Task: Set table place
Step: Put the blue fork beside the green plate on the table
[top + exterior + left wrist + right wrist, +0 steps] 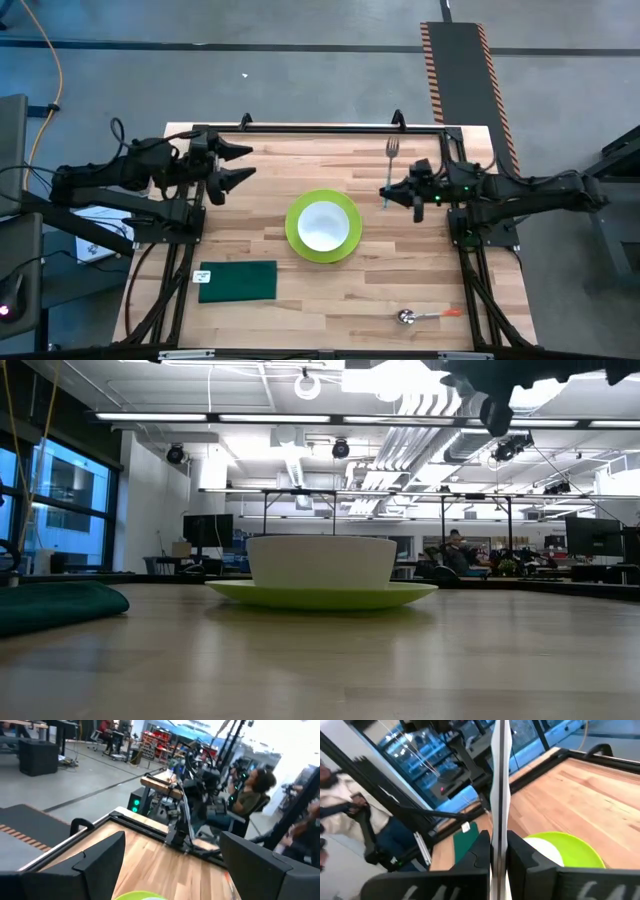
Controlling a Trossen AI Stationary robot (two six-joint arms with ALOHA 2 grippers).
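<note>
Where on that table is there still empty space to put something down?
Bare wood lies between the green plate and the spoon, between the dark green cloth and the spoon, and left of the plate above the cloth. It is crowded by the right gripper, shut on the fork.

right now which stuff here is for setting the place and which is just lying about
For the job:
- fork, pinched in the right tool
- green plate with white bowl
- spoon
- green cloth

Just lying about:
- yellow cable on floor
- striped ramp
</note>
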